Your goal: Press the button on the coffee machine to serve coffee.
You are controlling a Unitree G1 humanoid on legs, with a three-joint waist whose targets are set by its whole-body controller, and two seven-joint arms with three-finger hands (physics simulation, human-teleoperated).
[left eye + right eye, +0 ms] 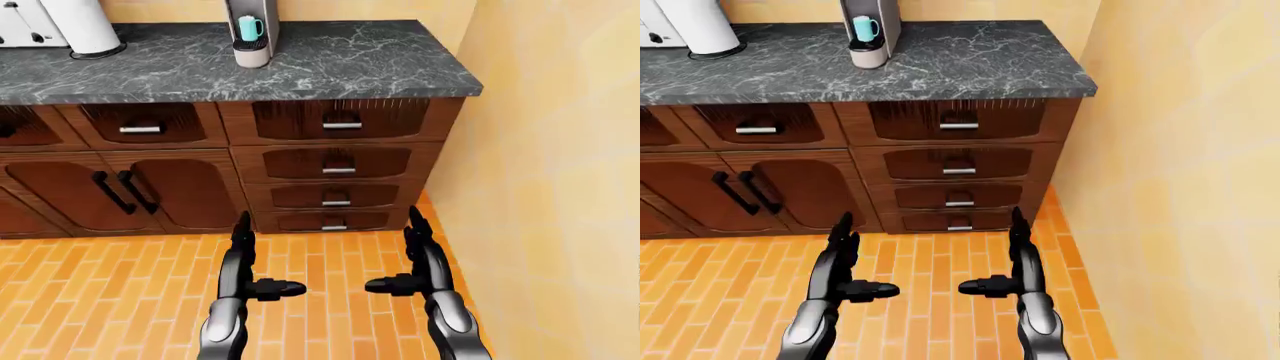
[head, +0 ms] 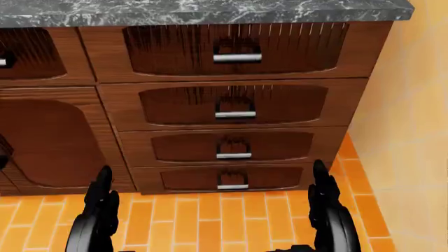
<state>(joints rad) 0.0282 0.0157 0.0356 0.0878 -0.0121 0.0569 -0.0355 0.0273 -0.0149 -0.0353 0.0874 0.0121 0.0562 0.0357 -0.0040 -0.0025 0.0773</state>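
In the left-eye view, the tall grey coffee machine (image 1: pixel 251 30) stands upright on the dark grey marbled stone countertop (image 1: pixel 330 64) near the top edge, a little left of centre; its long axis runs vertically and its top is cut off by the frame. Its open serving bay faces toward the bottom of the view, and a small teal mug (image 1: pixel 249 28) sits in that bay on the machine's base, handle to the right. The button itself cannot be made out. A white rounded appliance (image 1: pixel 85 28) stands well apart at the top left. Below the countertop run dark brown wooden drawers with silver bar handles (image 1: pixel 338 170), and the orange brick-pattern floor (image 1: pixel 90 300) fills the bottom. The black and silver left hand (image 1: pixel 244 262) rises from the bottom edge with its long fingers pointing straight up the view and its thumb sticking out to the right; the fingers are extended and hold nothing. The matching right hand (image 1: pixel 412 259) mirrors it, fingers up, thumb pointing left, spread and empty. Both hang over the floor, well apart from the machine.

In the head view, only the countertop edge, the drawers, a cabinet door, the floor and the yellow wall at the right show. The two hands' fingers enter from the bottom corners, upright.

The right-eye view shows nearly the same scene, with a plain yellow wall (image 1: pixel 1180 187) filling the right side
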